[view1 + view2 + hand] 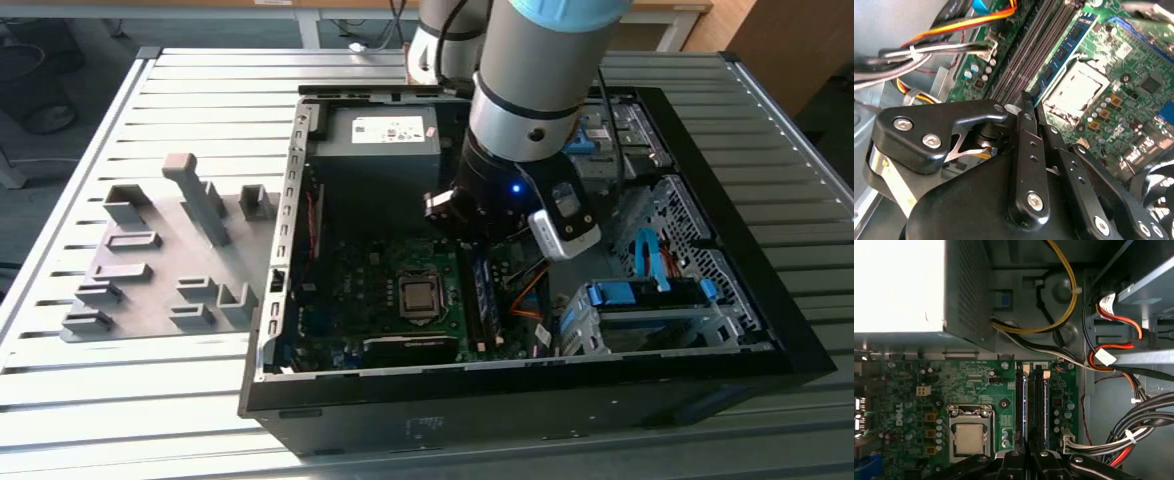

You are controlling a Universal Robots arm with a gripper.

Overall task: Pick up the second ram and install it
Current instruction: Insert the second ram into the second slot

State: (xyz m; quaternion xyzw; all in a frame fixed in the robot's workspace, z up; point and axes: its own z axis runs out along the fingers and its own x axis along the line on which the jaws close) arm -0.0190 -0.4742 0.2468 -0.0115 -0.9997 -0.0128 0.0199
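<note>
While the arm's wrist hides only the far end of the slots in the exterior view, the open computer case [747,330] sits on a slatted metal table [160,400]. Gripper [1026,97] fingers [1029,150] stand pressed together over the memory slots, tips touching the second ram [1045,400], which stands in its slot beside the processor socket [970,437].

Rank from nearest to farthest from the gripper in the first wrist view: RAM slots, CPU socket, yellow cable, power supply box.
1. RAM slots, directly ahead of the gripper.
2. CPU socket, beside the slots on the motherboard.
3. Yellow cable, beyond the board's far edge.
4. Power supply box, far corner.
</note>
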